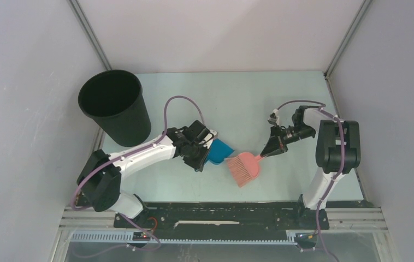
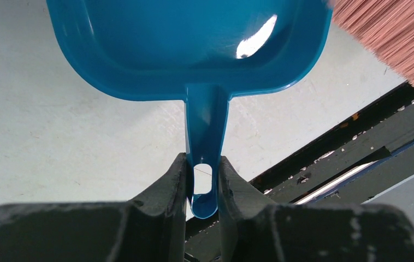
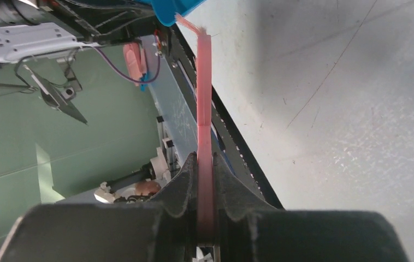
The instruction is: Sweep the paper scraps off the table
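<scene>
Pale mint table (image 1: 281, 98) was enclosed by grey-white walls (image 1: 221, 33); no paper scraps could be seen on it. A glossy blue dustpan (image 1: 219, 152) was clamped by its handle in the left gripper (image 2: 203, 169), mouth turned to the back right, with the pink-bristled brush (image 1: 243, 168) just beside, whose slim handle was pinched in the right gripper (image 3: 205, 164).

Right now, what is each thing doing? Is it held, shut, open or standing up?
left gripper: shut on the handle of the dustpan.
right gripper: shut on the handle of the brush.
dustpan: held, no scraps showing inside.
brush: held, bristles close beside the dustpan.
bin: upright, open on top, inside too dark to tell.
paper scraps: none visible in any view.
</scene>
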You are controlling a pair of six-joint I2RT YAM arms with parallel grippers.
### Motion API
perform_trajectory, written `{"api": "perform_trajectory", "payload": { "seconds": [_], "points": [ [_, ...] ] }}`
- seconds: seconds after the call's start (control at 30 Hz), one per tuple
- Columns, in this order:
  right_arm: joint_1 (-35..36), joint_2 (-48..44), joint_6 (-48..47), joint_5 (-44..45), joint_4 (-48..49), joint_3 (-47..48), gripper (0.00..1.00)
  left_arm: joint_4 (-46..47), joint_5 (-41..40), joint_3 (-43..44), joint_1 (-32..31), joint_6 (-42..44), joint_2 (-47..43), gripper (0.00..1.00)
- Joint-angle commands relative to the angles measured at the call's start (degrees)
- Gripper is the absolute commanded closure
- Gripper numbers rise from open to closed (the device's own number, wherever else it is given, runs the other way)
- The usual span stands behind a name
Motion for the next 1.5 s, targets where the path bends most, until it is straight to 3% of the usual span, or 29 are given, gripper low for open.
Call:
{"api": "perform_trajectory", "payload": {
  "seconds": [0.0, 0.2, 0.37, 0.5, 0.8, 1.0, 1.1, 1.27, 1.47],
  "points": [
    [3.59, 0.34, 4.52, 3.01, 2.89, 0.12, 1.0, 0.25, -0.36, -0.3, 0.08, 0.69, -0.29, 1.0],
    [7.77, 2.23, 9.36, 7.51, 6.56, 0.23, 1.0, -0.04, 1.61, -0.04, 0.08, -0.13, 2.44, 0.98],
    [8.29, 5.51, 10.29, 8.38, 6.51, 0.85, 1.0, 0.22, 1.9, 0.17, 0.11, -0.33, 2.55, 0.81],
    [9.33, 6.23, 10.24, 8.58, 6.38, 1.23, 0.97, 0.13, 1.74, 0.07, 0.08, -0.33, 2.96, 0.74],
    [10.71, 3.89, 12.37, 14.8, 10.05, 0.34, 0.67, 0.26, 3.71, 0.3, 0.08, -0.77, 3.51, 0.62],
    [9.67, 2.35, 12.82, 15.84, 10.74, 0.3, 0.62, 0.25, 2.07, 0.35, 0.08, -0.77, 2.28, 0.59],
    [8.16, 0.67, 13.46, 16.03, 11.85, -0.07, 0.58, 0.25, 1.16, 0.41, 0.08, -0.64, 1.49, 0.46],
    [5.62, -1.85, 13.99, 17.01, 12.8, -0.62, 0.43, 0.4, 1.12, 0.2, 0.08, -0.42, 0.73, 0.39],
    [1.2, -7.25, 14.48, 16.58, 14.25, -1.46, 0.35, 0.91, 1.0, 0.39, 0.08, 0.56, -1.41, 0.27]
  ]
}}
